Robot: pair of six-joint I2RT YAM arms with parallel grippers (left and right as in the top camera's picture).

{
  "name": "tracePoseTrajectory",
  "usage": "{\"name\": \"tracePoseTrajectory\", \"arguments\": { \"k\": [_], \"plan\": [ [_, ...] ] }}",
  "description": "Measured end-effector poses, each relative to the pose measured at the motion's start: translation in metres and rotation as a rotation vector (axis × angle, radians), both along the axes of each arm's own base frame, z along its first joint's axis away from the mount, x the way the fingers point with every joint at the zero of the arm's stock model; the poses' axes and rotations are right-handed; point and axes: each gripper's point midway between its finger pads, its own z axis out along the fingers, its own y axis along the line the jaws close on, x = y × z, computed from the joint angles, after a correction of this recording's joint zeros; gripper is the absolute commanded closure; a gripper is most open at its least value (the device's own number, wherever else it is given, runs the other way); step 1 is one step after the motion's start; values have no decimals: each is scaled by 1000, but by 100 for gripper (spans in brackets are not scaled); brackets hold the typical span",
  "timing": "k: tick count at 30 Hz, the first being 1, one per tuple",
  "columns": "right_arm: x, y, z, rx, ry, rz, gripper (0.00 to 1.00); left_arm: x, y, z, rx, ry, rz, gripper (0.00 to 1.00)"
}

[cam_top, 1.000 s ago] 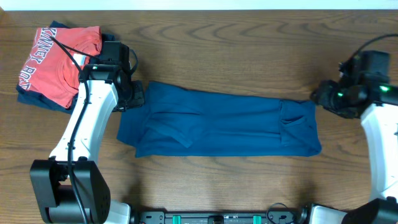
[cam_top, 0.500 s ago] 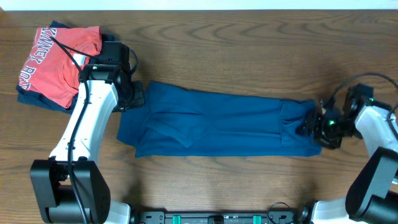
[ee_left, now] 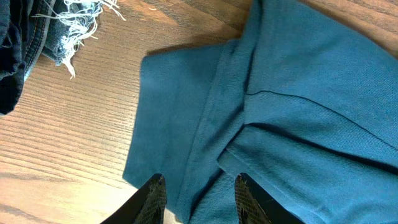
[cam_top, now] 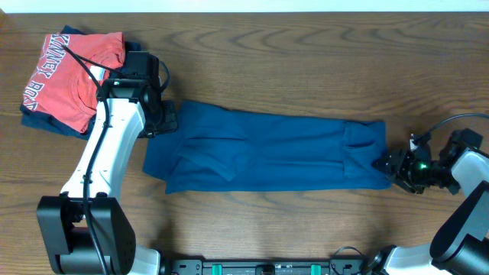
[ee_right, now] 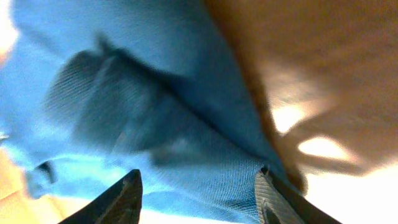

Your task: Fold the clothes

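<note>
Blue clothes (cam_top: 267, 149) at the low right gripper (ee_right: 199, 177), jaws apart, nothing clamped; left gripper (ee_left: 199, 183) half-open, empty.

at the upper left of the overhead frame i see a folded red shirt (cam_top: 72, 76) with white lettering, lying on a dark denim piece (cam_top: 34, 118). the left wrist view shows the denim's frayed pale threads at its upper left. both rest on a wood-grain table (cam_top: 306, 61).
</note>
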Motion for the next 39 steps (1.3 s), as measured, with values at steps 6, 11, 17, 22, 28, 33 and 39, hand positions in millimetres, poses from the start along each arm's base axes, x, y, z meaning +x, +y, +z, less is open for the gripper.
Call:
{"name": "tracePoseTrajectory", "arguments": {
  "k": [6, 11, 17, 22, 28, 33, 39],
  "plan": [
    [17, 14, 28, 149, -227, 64, 46, 0, 0, 0, 0, 0, 0, 61],
    [20, 15, 39, 191, -301, 71, 49, 0, 0, 0, 0, 0, 0, 61],
    [24, -12, 29, 107, -291, 5, 46, 0, 0, 0, 0, 0, 0, 61],
    [23, -21, 17, 46, -239, -26, 44, 0, 0, 0, 0, 0, 0, 61],
    [14, -13, -9, -18, -173, -25, 53, 0, 0, 0, 0, 0, 0, 61],
    [0, 5, -16, 19, -122, 8, 72, 0, 0, 0, 0, 0, 0, 61],
    [-13, 15, -10, 60, -71, 4, 87, 0, 0, 0, 0, 0, 0, 61]
  ]
}}
